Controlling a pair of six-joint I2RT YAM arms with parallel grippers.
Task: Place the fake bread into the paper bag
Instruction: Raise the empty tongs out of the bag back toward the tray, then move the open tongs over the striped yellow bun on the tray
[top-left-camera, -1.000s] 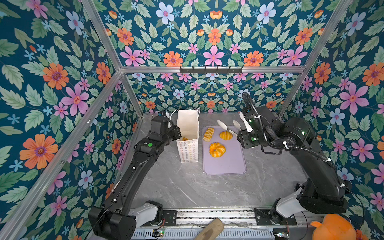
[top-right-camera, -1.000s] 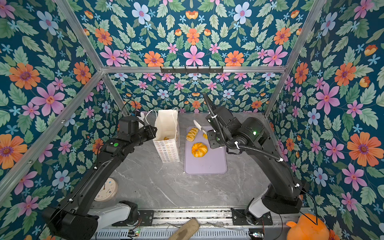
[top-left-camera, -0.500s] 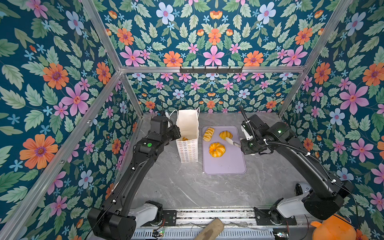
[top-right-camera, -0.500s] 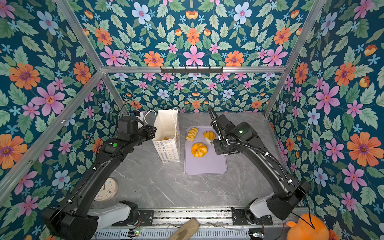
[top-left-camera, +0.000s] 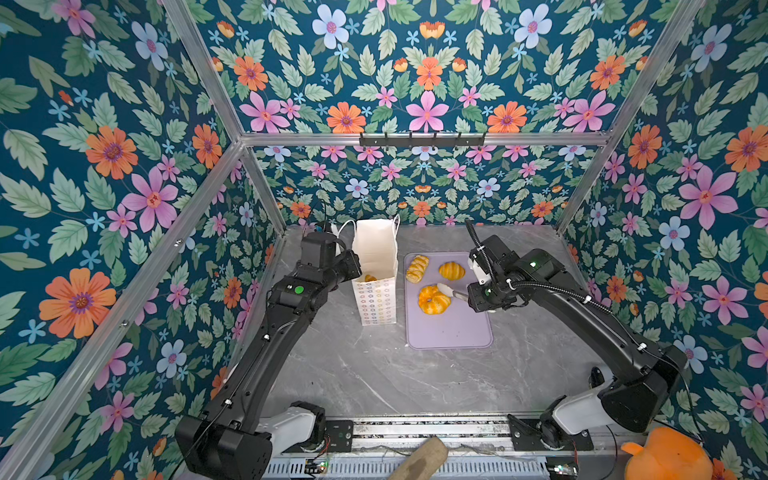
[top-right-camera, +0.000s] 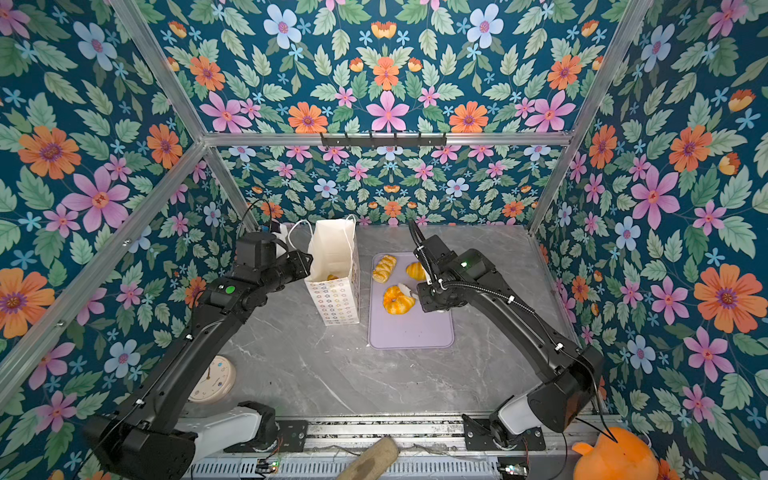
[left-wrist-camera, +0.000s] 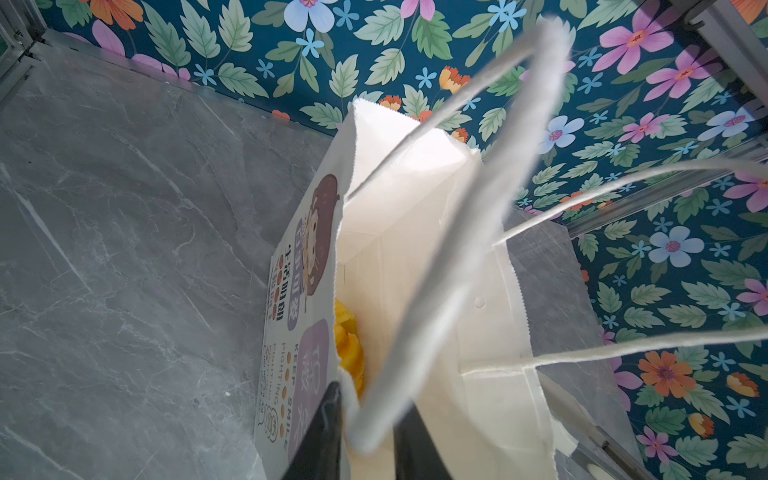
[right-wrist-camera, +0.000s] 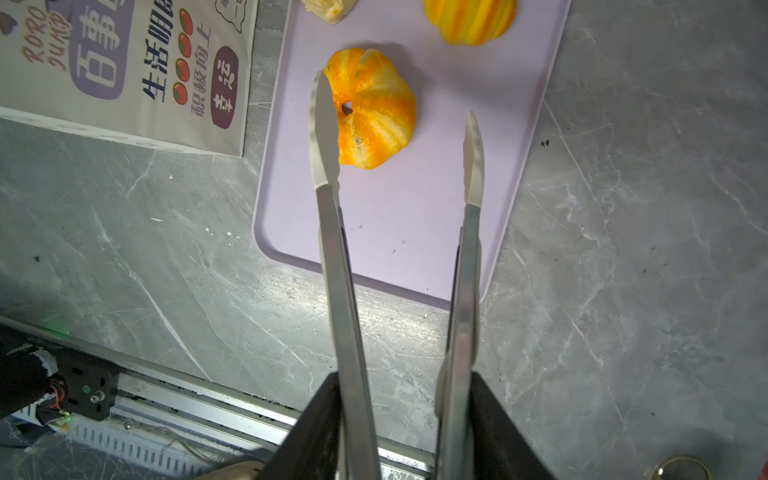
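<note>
Where the bag stands upright just beside the mat, on the left arm's side, the left gripper pinches its rim and a cord handle, jaws narrow. One pastry lies inside the bag. Ring bun sits mid-mat; braid and croissant lie at the mat's far end. Right gripper clamps tongs above the mat. The tong arms are spread, one tip over the ring bun, the other clear. Contact cannot be told.
</note>
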